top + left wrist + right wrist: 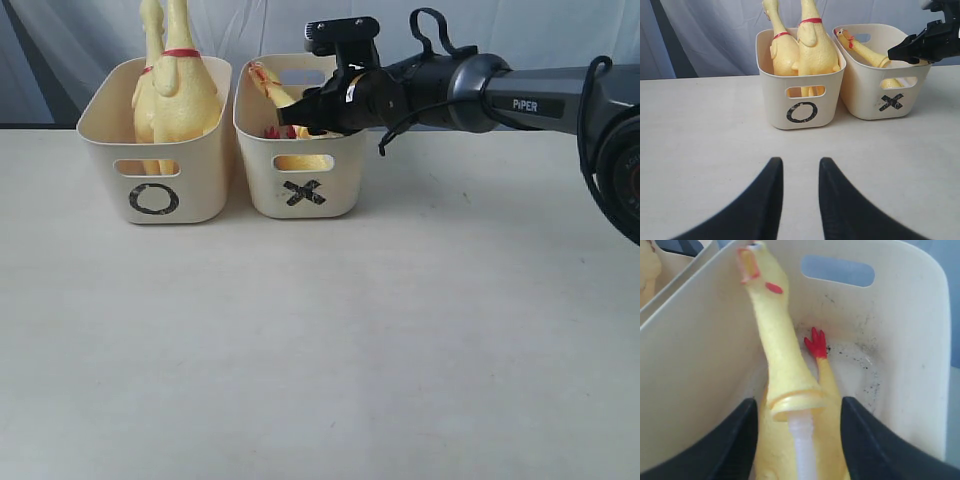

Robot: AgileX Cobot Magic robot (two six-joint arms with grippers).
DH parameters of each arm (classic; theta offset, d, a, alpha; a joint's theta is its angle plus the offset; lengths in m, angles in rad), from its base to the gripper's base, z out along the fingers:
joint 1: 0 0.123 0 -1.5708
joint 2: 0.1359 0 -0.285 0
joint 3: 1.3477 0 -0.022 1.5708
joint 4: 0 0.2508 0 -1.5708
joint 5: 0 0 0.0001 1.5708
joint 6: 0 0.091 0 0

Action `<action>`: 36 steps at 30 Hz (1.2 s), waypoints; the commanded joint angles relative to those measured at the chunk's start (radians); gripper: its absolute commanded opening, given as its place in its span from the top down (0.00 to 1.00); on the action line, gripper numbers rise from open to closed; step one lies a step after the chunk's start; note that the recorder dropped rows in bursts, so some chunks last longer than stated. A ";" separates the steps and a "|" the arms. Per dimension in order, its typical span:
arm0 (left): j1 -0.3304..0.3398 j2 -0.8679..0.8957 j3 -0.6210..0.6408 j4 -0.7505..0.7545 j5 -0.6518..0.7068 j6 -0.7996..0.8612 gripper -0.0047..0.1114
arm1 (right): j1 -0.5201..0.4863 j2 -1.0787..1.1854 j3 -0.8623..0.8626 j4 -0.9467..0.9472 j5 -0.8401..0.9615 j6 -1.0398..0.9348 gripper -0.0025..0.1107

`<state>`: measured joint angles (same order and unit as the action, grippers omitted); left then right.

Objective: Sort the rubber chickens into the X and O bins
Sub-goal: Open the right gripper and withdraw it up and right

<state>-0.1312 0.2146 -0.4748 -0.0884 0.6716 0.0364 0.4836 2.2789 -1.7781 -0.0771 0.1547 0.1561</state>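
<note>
Two long rubber chickens [178, 95] [815, 50] stand upright in the O bin [205, 180] [775, 95]. The shorter chicken [270, 85] [865, 50] [780, 355] lies slanted in the X bin [335, 170] [865, 85] [910, 340], head against the wall, another chicken's red foot [816, 344] beside it. My right gripper [310, 115] [799, 405] reaches into the X bin, open, its fingers flanking this chicken's body with small gaps at the tips. My left gripper [801, 162] hovers over the table in front of the bins, open and empty.
The two bins stand side by side at the back of the pale table [320, 350], with a grey curtain [560, 30] behind them. The right arm [520, 100] stretches in from the right above the tabletop.
</note>
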 commanded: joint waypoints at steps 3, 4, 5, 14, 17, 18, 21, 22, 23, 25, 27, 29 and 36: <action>-0.001 -0.006 0.003 0.003 -0.010 0.001 0.75 | -0.006 -0.070 -0.002 -0.003 0.045 0.001 0.55; -0.001 -0.006 0.003 0.003 -0.010 0.001 0.75 | -0.006 -0.087 -0.002 -0.003 0.057 0.001 0.55; -0.001 -0.006 0.003 0.003 -0.010 0.001 0.75 | -0.006 -0.104 -0.002 -0.003 0.076 0.001 0.55; -0.001 -0.006 0.003 0.003 -0.010 0.001 0.75 | -0.006 -0.266 -0.002 -0.057 0.323 -0.007 0.98; -0.001 -0.006 0.003 0.003 -0.010 0.001 0.75 | -0.006 -0.306 -0.002 -0.076 0.426 -0.007 0.98; -0.001 -0.006 0.003 0.003 -0.010 0.001 0.75 | -0.006 -0.321 0.001 -0.075 0.448 -0.007 0.98; -0.001 -0.006 0.003 0.003 -0.010 0.001 0.75 | -0.006 -0.383 0.072 -0.075 0.416 -0.007 0.98; -0.001 -0.006 0.003 0.003 -0.010 0.001 0.75 | -0.006 -0.409 0.109 -0.075 0.390 -0.005 0.98; -0.001 -0.006 0.003 0.003 -0.010 0.001 0.75 | -0.006 -0.435 0.149 -0.075 0.365 -0.005 0.98; -0.001 -0.006 0.003 0.003 -0.010 0.001 0.75 | -0.006 -0.482 0.224 -0.075 0.329 -0.005 0.98; -0.001 -0.006 0.003 0.003 -0.010 0.001 0.75 | -0.006 -0.536 0.314 -0.075 0.286 -0.005 0.98; -0.001 -0.006 0.003 0.003 -0.010 0.001 0.75 | -0.006 -0.601 0.403 -0.075 0.218 -0.005 0.98; -0.001 -0.006 0.003 0.003 -0.010 0.001 0.75 | -0.004 -0.982 0.815 -0.069 -0.071 -0.001 0.98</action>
<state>-0.1312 0.2146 -0.4748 -0.0884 0.6716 0.0364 0.4836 1.3946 -1.0369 -0.1420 0.1309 0.1538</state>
